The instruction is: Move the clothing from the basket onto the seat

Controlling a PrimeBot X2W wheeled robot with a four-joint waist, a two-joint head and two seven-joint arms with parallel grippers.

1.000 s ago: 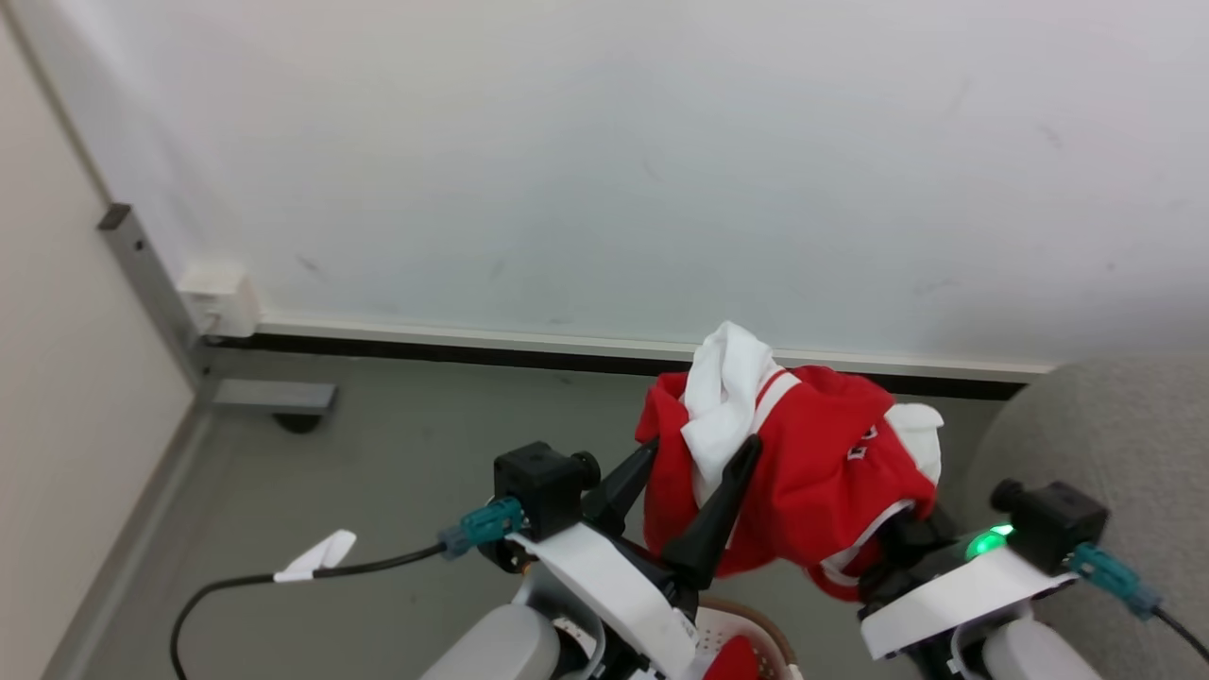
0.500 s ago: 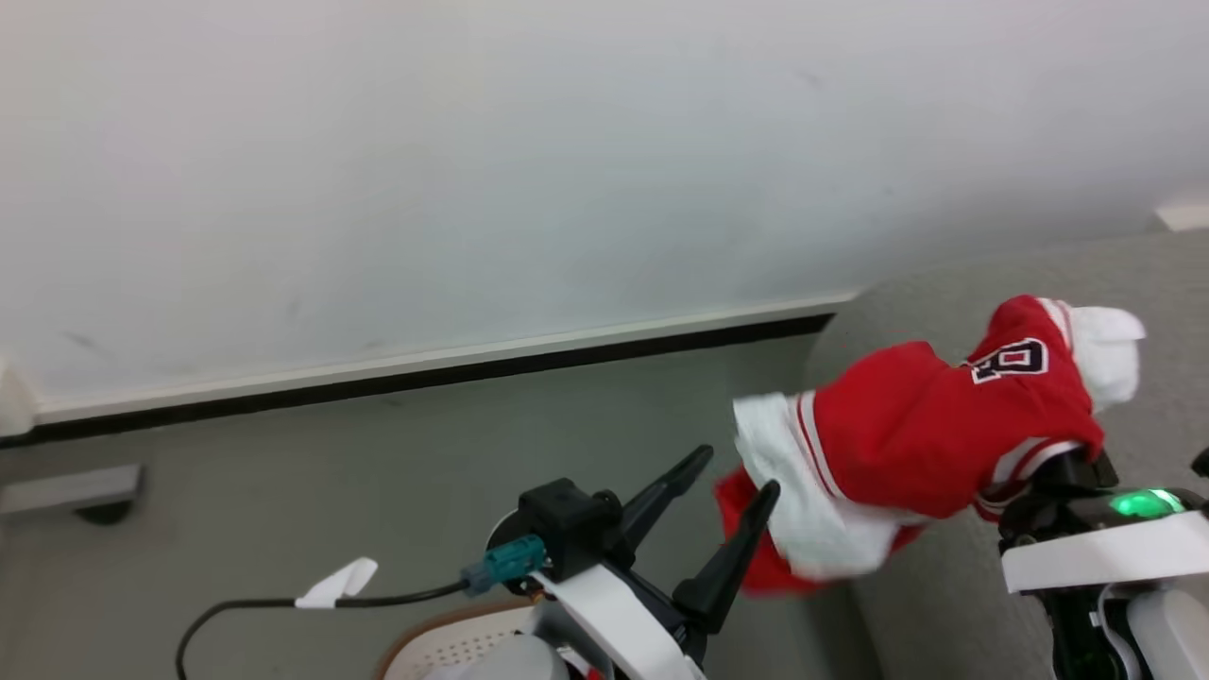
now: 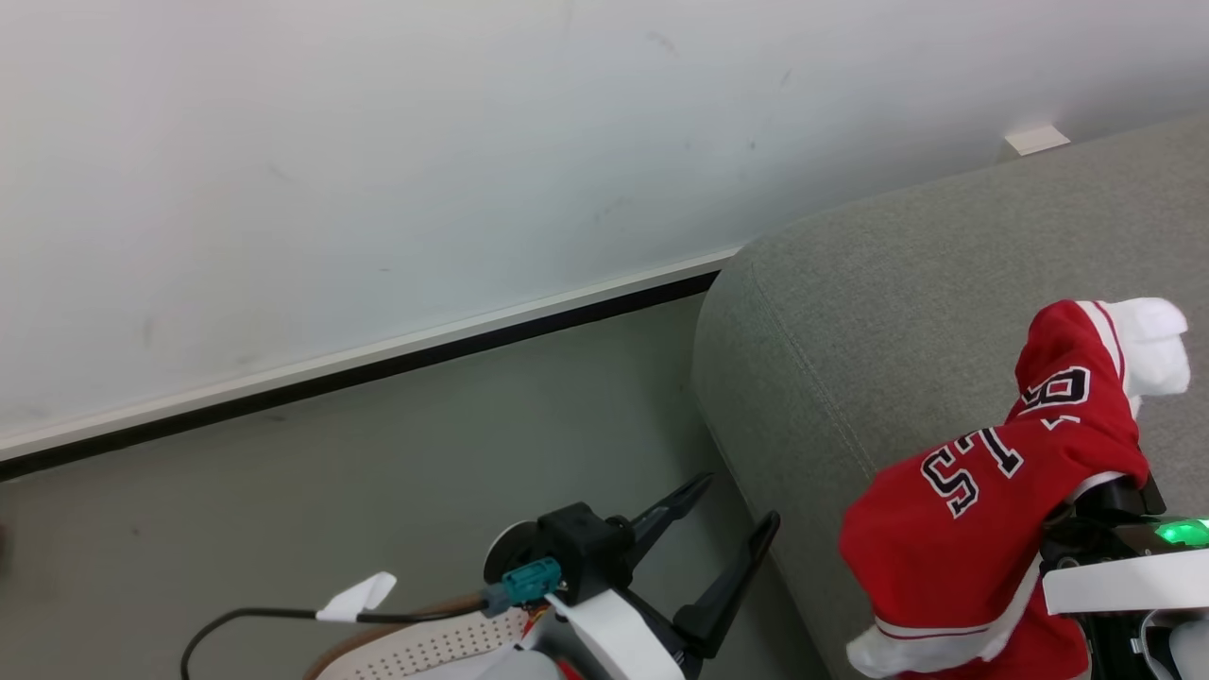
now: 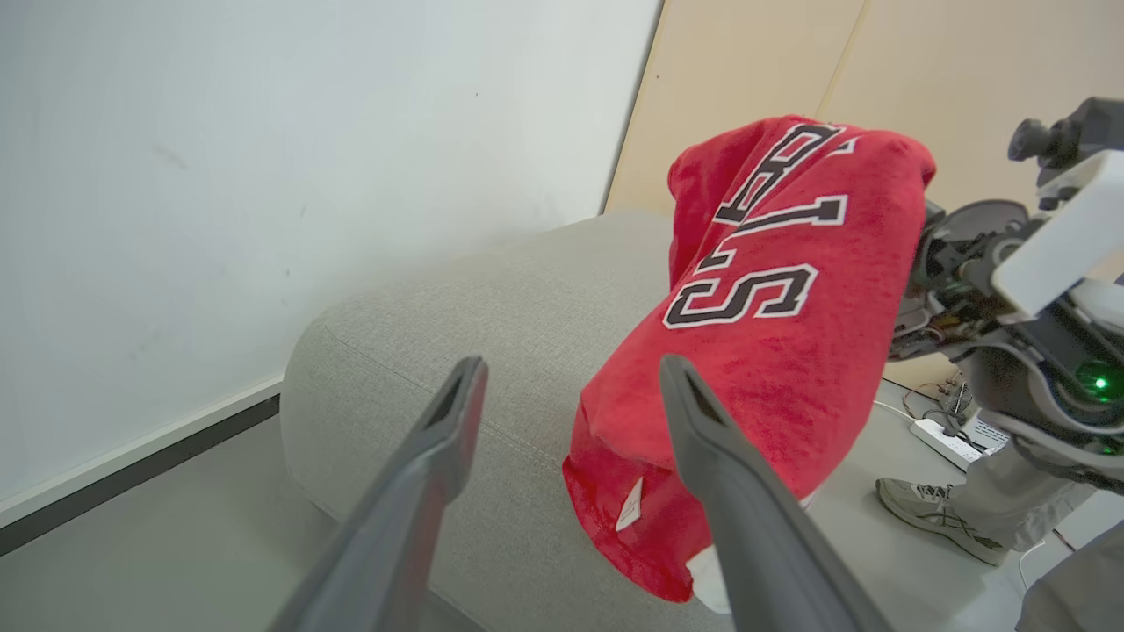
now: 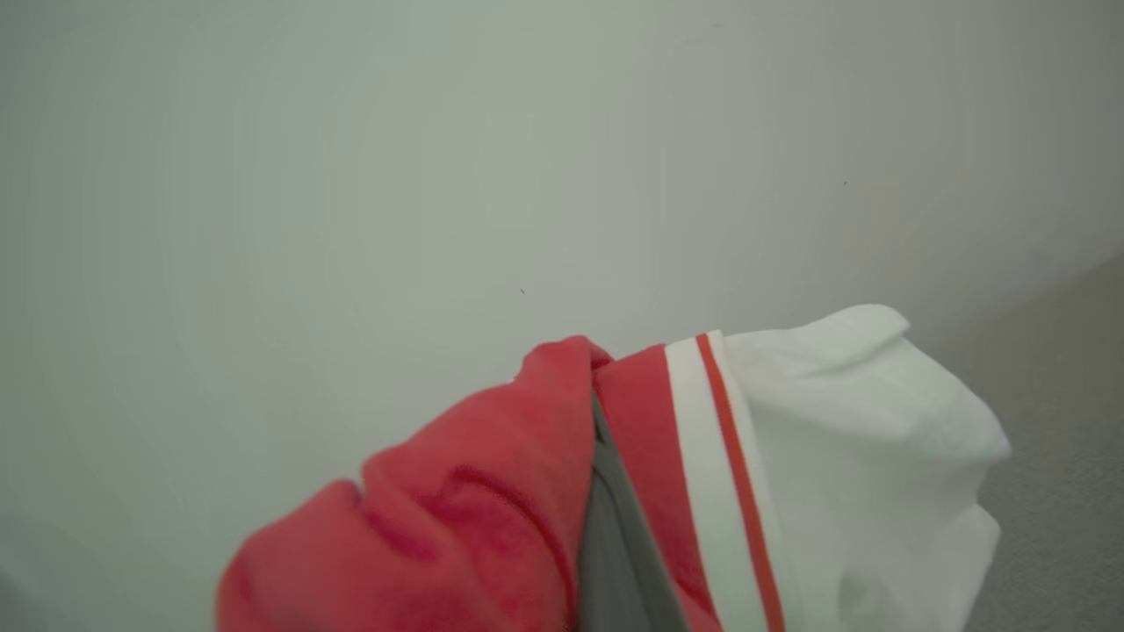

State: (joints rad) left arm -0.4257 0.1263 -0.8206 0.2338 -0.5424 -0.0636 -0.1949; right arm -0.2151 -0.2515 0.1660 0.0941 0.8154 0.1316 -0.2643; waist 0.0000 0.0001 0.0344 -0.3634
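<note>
Jersey (image 3: 982, 510): lower right of the head view, bunched and hanging from the right gripper, overlapping the seat's near edge
Right gripper (image 5: 606, 500): clenched, fingers buried in the jersey's folds
Left gripper (image 3: 741, 499): jaws spread, empty, bottom centre
Seat (image 3: 897, 312): grey cushion filling the right side
Basket (image 3: 378, 635): rim at bottom edge, left
Key relation: the jersey trails down-left from the grip; bare cushion lies up-left of it, away from the right arm

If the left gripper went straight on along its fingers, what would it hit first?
Probably the rounded end of the grey sofa, seen between the open fingers of the left gripper. The red jersey hangs just beside that line; depth is unclear.
</note>
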